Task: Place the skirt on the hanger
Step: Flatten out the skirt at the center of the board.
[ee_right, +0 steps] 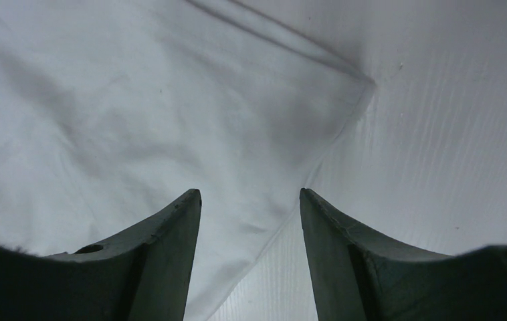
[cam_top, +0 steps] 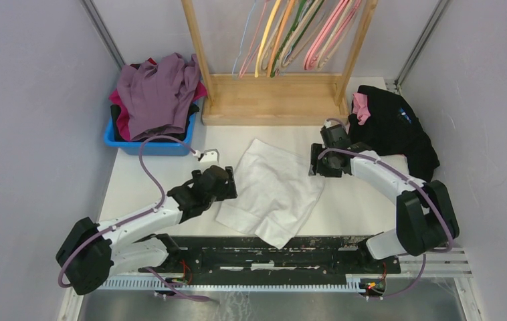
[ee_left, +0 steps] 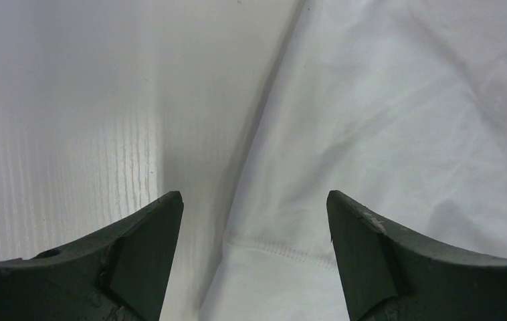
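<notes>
The white skirt (cam_top: 274, 187) lies flat and slightly rumpled on the table's middle. My left gripper (cam_top: 229, 182) hovers at its left edge; in the left wrist view it (ee_left: 255, 200) is open, and the skirt's stitched hem (ee_left: 284, 254) lies below, between the fingers. My right gripper (cam_top: 315, 164) is at the skirt's right corner; in the right wrist view it (ee_right: 251, 195) is open over the cloth edge (ee_right: 137, 120), with nothing gripped. Several coloured hangers (cam_top: 284, 33) hang on the wooden rack at the back.
The wooden rack's base (cam_top: 271, 100) stands behind the skirt. A blue bin (cam_top: 150, 146) heaped with purple and pink clothes sits at back left. A black garment pile (cam_top: 398, 127) lies at back right. A small white piece is mounted on the left arm's wrist.
</notes>
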